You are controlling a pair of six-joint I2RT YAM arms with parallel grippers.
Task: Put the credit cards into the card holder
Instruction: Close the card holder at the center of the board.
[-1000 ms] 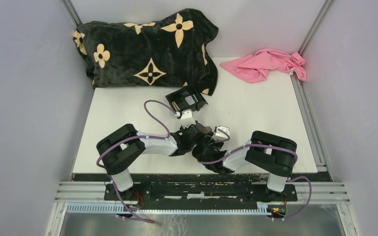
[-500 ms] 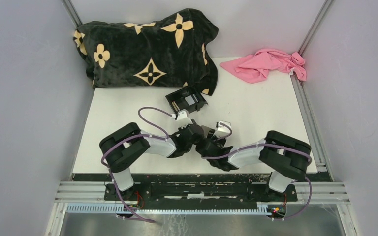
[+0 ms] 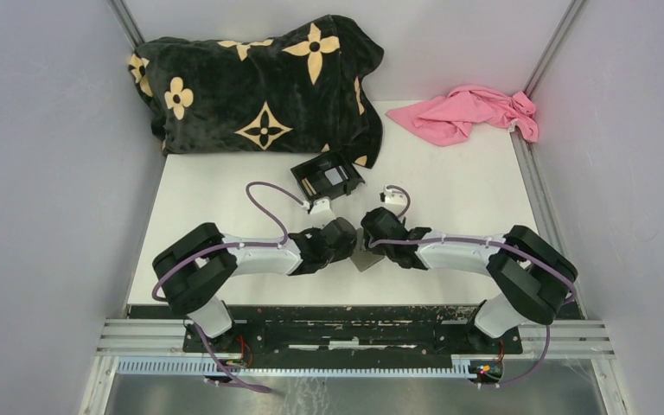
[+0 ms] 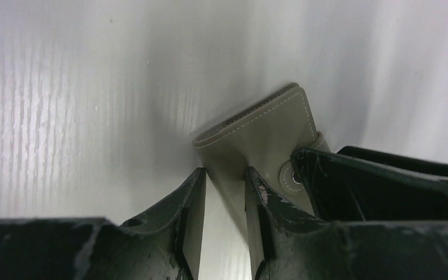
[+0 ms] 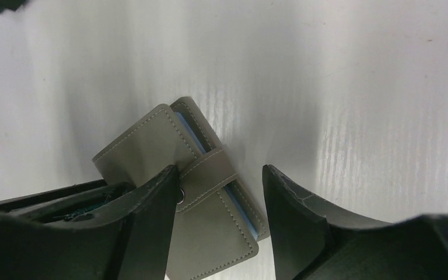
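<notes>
The card holder (image 3: pixel 365 258) is a grey wallet folded shut, lying on the white table between my two grippers. In the right wrist view the card holder (image 5: pixel 146 140) has its clasp tab (image 5: pixel 210 175) wrapped over it, and a thin blue card edge (image 5: pixel 192 137) shows inside. My right gripper (image 5: pixel 219 175) is open astride the tab, its left finger at the snap. My left gripper (image 4: pixel 224 175) has its jaws a narrow gap apart, tips over the card holder (image 4: pixel 262 128). No loose credit cards show on the table.
A black plastic box (image 3: pixel 328 175) with a pale rectangle inside stands just beyond the grippers. A black blanket with tan flowers (image 3: pixel 259 78) fills the back left. A pink cloth (image 3: pixel 471 112) lies at the back right. Grey walls close in both sides.
Both arms have stretched out. The grippers, bunched together before, are still low over the table with the card holder between them, and the right arm's elbow swung out to the right.
</notes>
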